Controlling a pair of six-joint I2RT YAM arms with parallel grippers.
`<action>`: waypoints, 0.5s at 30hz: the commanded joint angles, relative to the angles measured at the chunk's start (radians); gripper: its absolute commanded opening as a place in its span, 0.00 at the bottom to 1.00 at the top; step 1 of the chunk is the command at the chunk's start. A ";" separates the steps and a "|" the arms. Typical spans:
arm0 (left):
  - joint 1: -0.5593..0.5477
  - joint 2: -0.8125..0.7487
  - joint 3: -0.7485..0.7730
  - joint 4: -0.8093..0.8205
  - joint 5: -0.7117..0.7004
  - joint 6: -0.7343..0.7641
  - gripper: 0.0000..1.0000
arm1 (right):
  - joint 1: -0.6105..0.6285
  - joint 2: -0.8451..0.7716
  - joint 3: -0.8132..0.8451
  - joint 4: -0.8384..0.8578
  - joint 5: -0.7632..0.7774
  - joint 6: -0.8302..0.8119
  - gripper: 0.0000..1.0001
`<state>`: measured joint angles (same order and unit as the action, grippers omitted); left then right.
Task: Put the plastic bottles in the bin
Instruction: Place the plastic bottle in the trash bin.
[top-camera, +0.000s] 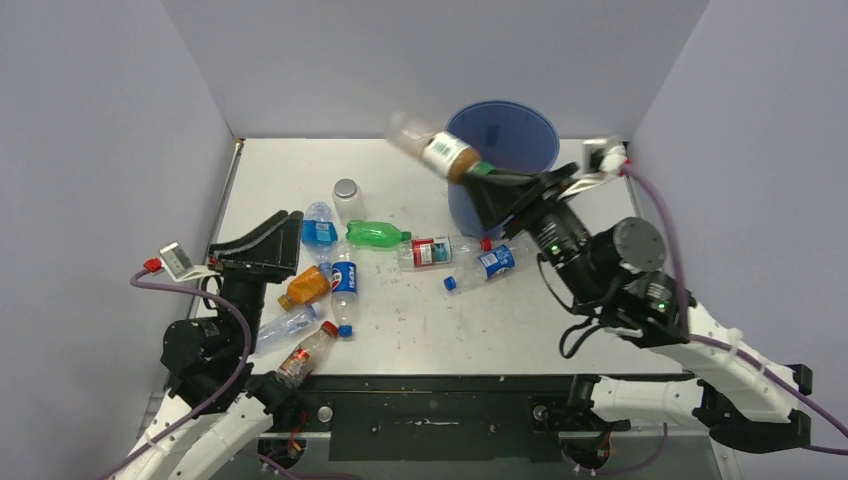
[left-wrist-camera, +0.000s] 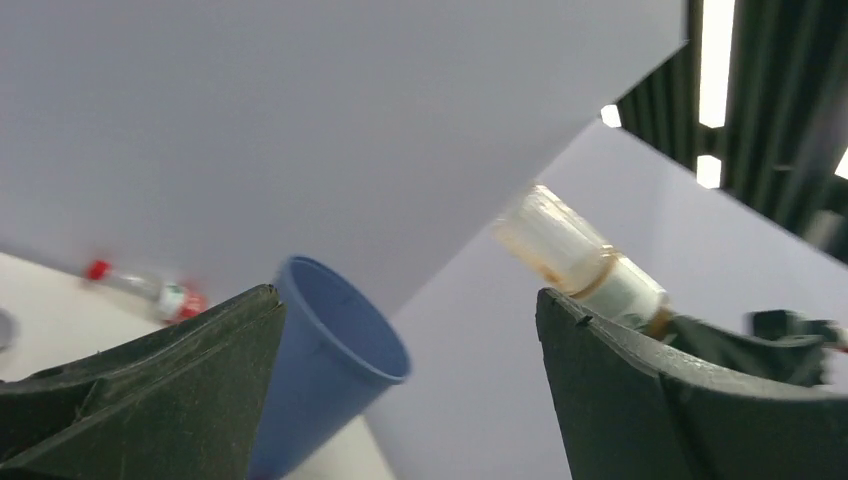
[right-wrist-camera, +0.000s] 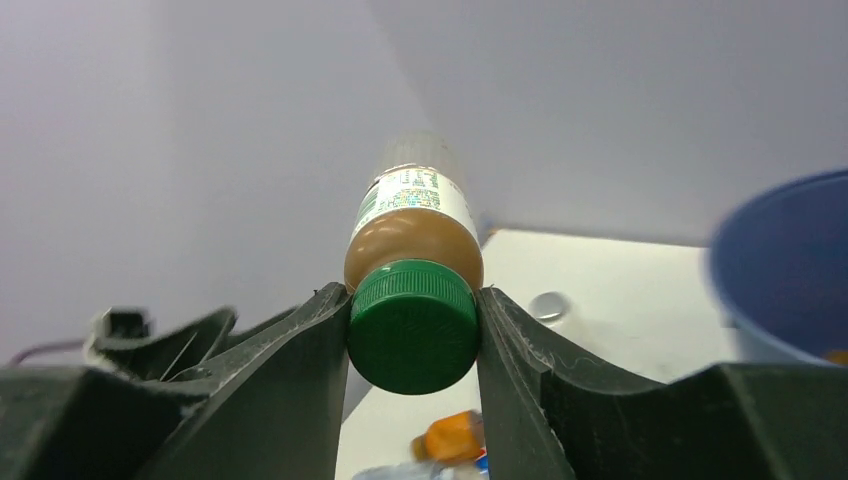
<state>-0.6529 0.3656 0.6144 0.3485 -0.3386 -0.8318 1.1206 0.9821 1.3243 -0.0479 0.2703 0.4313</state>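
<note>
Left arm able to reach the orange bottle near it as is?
Probably yes. The left end effector is open and empty, and the orange bottle lies right beside it, uncovered; a Pepsi bottle crowds one side.

A: Light?
B: Bright, even; ceiling strips (left-wrist-camera: 716, 60) glare white above my left wrist, shadows fall soft.
A: Focus?
B: The bottle (top-camera: 441, 151) smears at its far end; the bin (right-wrist-camera: 790, 270) blurs beside my right wrist.

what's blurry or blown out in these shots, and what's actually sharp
top external: even light, Pepsi bottle crisp, the raised green-capped bottle smeared at its far end; left wrist: ceiling lights blown out white, blue bin soft; right wrist: green cap sharp, the bin's rim blurred at the right edge.
</note>
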 joint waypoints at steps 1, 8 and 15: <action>0.000 0.050 0.087 -0.375 -0.190 0.316 0.96 | -0.001 0.067 0.183 -0.453 0.599 -0.077 0.05; -0.001 0.149 0.095 -0.440 -0.242 0.454 0.96 | -0.207 0.158 0.222 -0.321 0.700 -0.077 0.05; 0.004 0.091 -0.026 -0.387 -0.222 0.422 0.96 | -0.625 0.395 0.437 -0.460 0.237 -0.077 0.05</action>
<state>-0.6529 0.5026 0.6167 -0.0605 -0.5537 -0.4286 0.6201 1.3102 1.6730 -0.4335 0.7063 0.3695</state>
